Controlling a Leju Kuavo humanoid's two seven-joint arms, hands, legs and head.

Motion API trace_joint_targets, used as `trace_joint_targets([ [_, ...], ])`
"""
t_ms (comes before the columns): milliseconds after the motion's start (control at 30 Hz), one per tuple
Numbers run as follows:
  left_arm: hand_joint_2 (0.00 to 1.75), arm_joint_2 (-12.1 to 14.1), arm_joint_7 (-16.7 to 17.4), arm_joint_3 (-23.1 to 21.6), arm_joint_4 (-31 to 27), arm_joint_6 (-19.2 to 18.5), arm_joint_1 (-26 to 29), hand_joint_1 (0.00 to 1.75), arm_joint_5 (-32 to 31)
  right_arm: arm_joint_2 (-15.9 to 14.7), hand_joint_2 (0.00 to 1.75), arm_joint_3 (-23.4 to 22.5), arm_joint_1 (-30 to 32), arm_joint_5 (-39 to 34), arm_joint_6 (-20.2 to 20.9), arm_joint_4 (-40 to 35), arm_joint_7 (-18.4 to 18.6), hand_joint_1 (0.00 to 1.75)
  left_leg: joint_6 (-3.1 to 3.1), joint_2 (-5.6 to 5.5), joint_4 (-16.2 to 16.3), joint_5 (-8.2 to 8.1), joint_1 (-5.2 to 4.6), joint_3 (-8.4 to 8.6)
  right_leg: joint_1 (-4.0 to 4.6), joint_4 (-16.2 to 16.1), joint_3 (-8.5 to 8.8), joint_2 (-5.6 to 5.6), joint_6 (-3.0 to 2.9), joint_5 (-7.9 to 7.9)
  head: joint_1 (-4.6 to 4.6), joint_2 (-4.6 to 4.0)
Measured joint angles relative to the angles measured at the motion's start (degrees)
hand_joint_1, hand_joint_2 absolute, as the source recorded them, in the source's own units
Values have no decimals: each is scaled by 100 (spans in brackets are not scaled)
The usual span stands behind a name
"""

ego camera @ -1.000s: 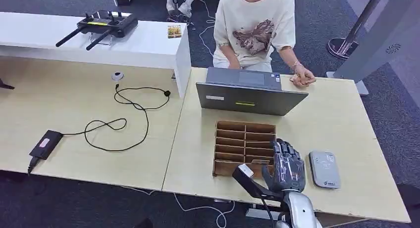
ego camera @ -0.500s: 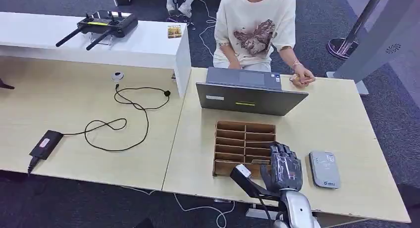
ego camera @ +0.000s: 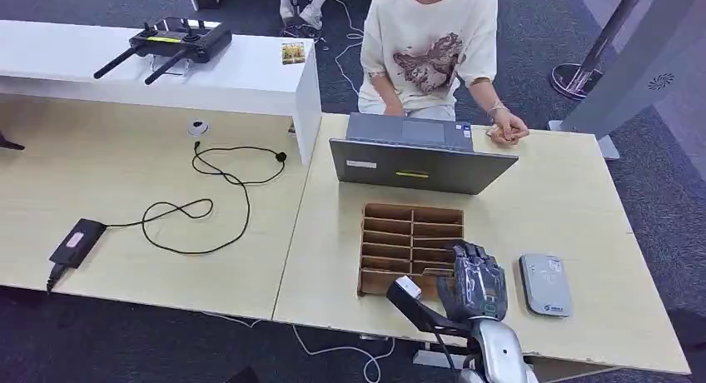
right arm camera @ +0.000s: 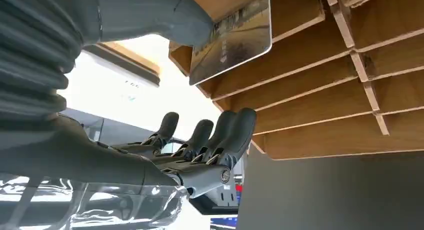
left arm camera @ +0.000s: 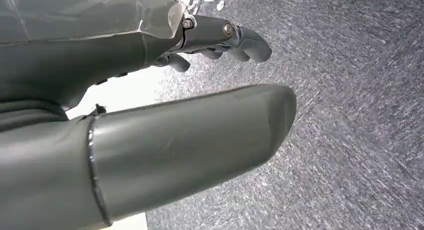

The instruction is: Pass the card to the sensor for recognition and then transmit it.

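Note:
A wooden card rack (ego camera: 411, 248) stands on the table in front of the laptop. A card (ego camera: 439, 272) leans in the rack's near right slot, and it shows as a glossy printed card (right arm camera: 231, 39) in the right wrist view. My right hand (ego camera: 474, 285) is at the rack's near right corner, with the thumb (right arm camera: 165, 15) against the card's edge. Its fingers (right arm camera: 220, 137) stretch out apart from the card. The grey card sensor (ego camera: 545, 285) lies flat just right of that hand. My left hand (left arm camera: 165, 125) hangs over the carpet and holds nothing.
A person sits behind the open laptop (ego camera: 419, 158) with one hand (ego camera: 506, 131) on the table. On the left table lie a black cable (ego camera: 200, 204) and a power adapter (ego camera: 76, 242). A controller (ego camera: 171, 42) sits on the white counter.
My right hand has drawn back slightly toward the table's near edge and stayed by the rack. The person's hand has shifted a little.

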Motion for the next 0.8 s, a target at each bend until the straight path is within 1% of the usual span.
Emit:
trace_joint_targets([
  [33, 0, -2, 0, 0, 0, 0, 0, 0, -2, 0, 175, 0, 0, -2, 0, 0, 2, 75, 0, 0, 0, 0, 0, 0, 0, 0, 0, 0, 0, 0, 2, 0],
  [133, 0, -2, 0, 0, 0, 0, 0, 0, -15, 0, 175, 0, 1, 9, -9, 9, 46, 72, 0, 0, 0, 0, 0, 0, 0, 0, 0, 0, 0, 0, 2, 0],
  [167, 0, -2, 0, 0, 0, 0, 0, 0, -15, 0, 175, 0, 1, 11, -9, 13, 55, 75, 0, 0, 0, 0, 0, 0, 0, 0, 0, 0, 0, 0, 2, 0],
  [233, 0, -2, 0, 0, 0, 0, 0, 0, -17, 0, 175, 0, 0, 13, -11, 26, 59, 91, 0, 0, 0, 0, 0, 0, 0, 0, 0, 0, 0, 0, 0, 0],
  [267, 0, -2, 0, 0, 0, 0, -1, 0, -17, 0, 175, 0, -2, 13, -11, 37, 59, 101, 0, 0, 0, 0, 0, 0, 0, 0, 0, 0, 0, 0, 2, 2],
  [300, 0, -2, 0, 0, 0, 0, -1, 0, -17, 0, 175, 0, -2, 13, -11, 44, 61, 101, 0, 0, 0, 0, 0, 0, 0, 0, 0, 0, 0, 0, 2, 0],
  [367, 0, -2, 0, 0, 0, 0, -2, 0, -17, 0, 175, 0, -5, 15, -11, 46, 61, 115, 0, 0, 0, 0, 0, 0, 0, 0, 0, 0, 0, 0, 2, 0],
  [400, 0, -2, 0, 0, 0, 0, -3, 0, -17, 0, 175, 0, -9, 15, -11, 48, 61, 117, 0, 0, 0, 0, 0, 0, 0, 0, 0, 0, 0, 0, 2, 2],
  [500, 0, -2, 0, 0, 0, 0, -4, 0, -17, 0, 175, 0, -23, 18, -11, 50, 61, 134, 0, 0, 0, 0, 0, 0, 0, 0, 0, 0, 0, 0, 2, 0],
  [533, 0, -2, 0, 0, 0, 0, -4, 0, -17, 0, 175, 0, -27, 20, -11, 55, 61, 134, 0, 0, 0, 0, 0, 0, 0, 0, 0, 0, 0, 0, 2, 0],
  [567, 0, -2, 0, 0, 0, 0, -4, 0, -17, 0, 175, 0, -36, 22, -11, 68, 59, 143, 0, 0, 0, 0, 0, 0, 0, 0, 0, 0, 0, 0, 0, 2],
  [600, 0, -2, 0, 0, 0, 0, -5, 0, -17, 0, 175, 0, -49, 24, -11, 85, 55, 147, 0, 0, 0, 0, 0, 0, 0, 0, 0, 1, 0, 0, 2, 2],
  [667, 0, -2, 0, 0, 0, 0, -7, 0, -17, 0, 175, 0, -72, 24, -22, 116, 37, 148, 0, 1, 0, 0, 0, 0, 0, 0, 0, 1, 0, 0, 2, 0],
  [700, 0, -2, 0, 0, 0, 0, -6, 0, -17, 0, 175, 0, -81, 24, -28, 129, 22, 145, 0, 1, 0, 0, 0, 0, 0, 0, 0, 1, 0, 0, 2, 0],
  [733, 0, -2, 0, 0, 0, 0, -6, 0, -17, 0, 175, 2, -89, 24, -35, 142, 17, 148, 0, 1, 0, 0, 0, 0, 0, 0, 0, 1, 0, 0, 2, 0],
  [800, 0, -2, 0, 0, 0, 0, -6, 0, -18, 0, 175, 7, -102, 24, -42, 164, 9, 147, 0, 1, 0, 0, 0, 0, 0, 0, 0, 1, 0, 0, 2, 2],
])
